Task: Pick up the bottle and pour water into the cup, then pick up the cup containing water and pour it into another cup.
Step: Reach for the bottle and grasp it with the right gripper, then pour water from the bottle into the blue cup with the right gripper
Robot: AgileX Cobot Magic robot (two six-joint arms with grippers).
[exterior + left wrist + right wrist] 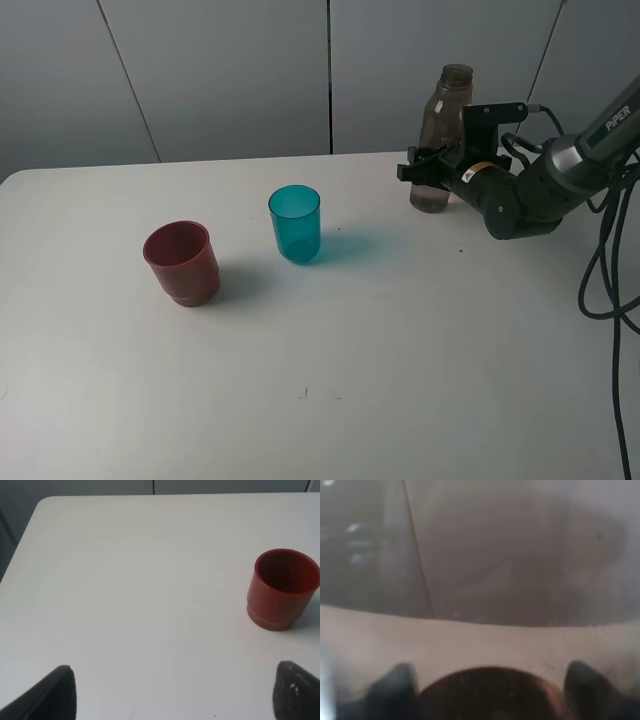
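At two o'clock on the table [400, 360] the right gripper [430, 173] straddles the bottle [446, 105], apparently to lift it; whether it squeezes is unclear. The left gripper [176, 672] idles, spread.

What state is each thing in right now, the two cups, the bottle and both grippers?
Grey bottle: standing upright, no cap, water level unclear.
Teal cup: upright, looks empty.
Red cup: upright, empty inside.
Left gripper: open, holding nothing.
Right gripper: fingers on either side of the bottle, grip unclear.
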